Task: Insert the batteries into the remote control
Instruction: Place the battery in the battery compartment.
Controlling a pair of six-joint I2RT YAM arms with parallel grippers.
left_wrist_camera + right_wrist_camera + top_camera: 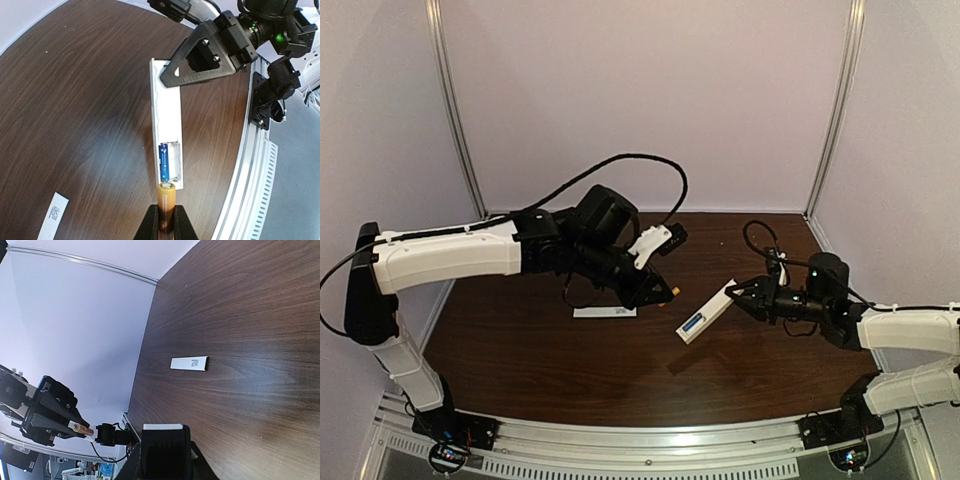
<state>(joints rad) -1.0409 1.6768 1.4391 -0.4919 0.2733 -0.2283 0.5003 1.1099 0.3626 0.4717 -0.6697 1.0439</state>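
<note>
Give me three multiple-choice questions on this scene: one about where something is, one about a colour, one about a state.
1. Where is the blue battery?
A. in the open bay of the remote control
B. loose on the table
C. on the metal rail

2. What colour is the battery in the left gripper?
A. blue
B. orange
C. green

3. How is the remote control held?
A. lying free
B. clamped at one end by the right gripper
C. pinned under the left arm

Answers:
1 A: the left wrist view shows it seated in the bay.
2 B: the orange battery stands between the fingers.
3 B: a black finger lies over the remote's far end.
</note>
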